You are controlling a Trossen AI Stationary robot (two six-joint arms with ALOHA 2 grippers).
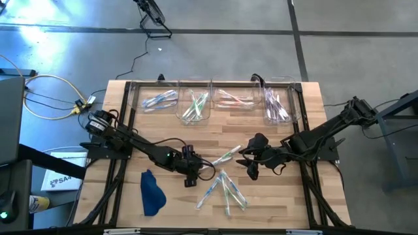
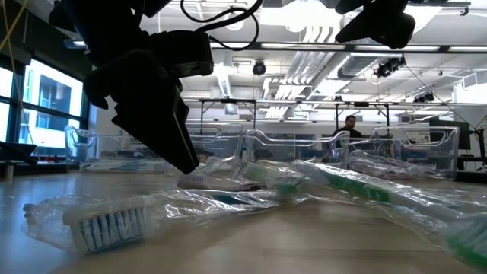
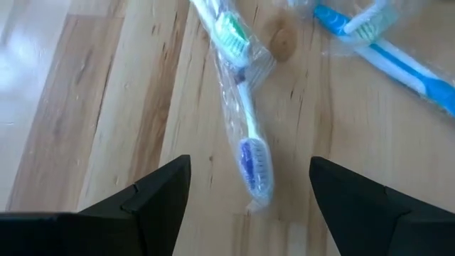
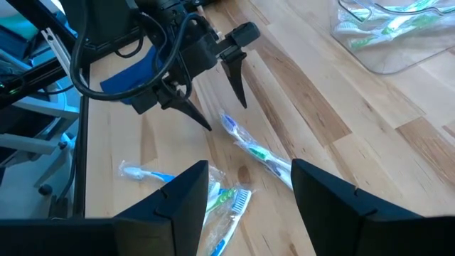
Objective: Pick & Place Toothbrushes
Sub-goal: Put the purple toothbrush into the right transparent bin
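Left wrist view is showing the left gripper (image 3: 245,195) hovering with its fingers spread apart over a wrapped toothbrush with purple-blue bristles (image 3: 250,153), which is lying on the wooden table (image 3: 114,107) between the two fingertips. Doing this well probably means lowering straight down, straddling the slim handle, and closing gently so the glossy wrapper is not slipping. Farther off, the right gripper (image 1: 253,163) is waiting, fingers apart and holding nothing, while the clear bins (image 1: 196,114) are sitting along the far edge.

Wrapped toothbrushes (image 2: 251,194) below left pincer (image 2: 163,125)

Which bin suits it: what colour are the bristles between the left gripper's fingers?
Blue bristles on the toothbrush, best in the left wrist view.
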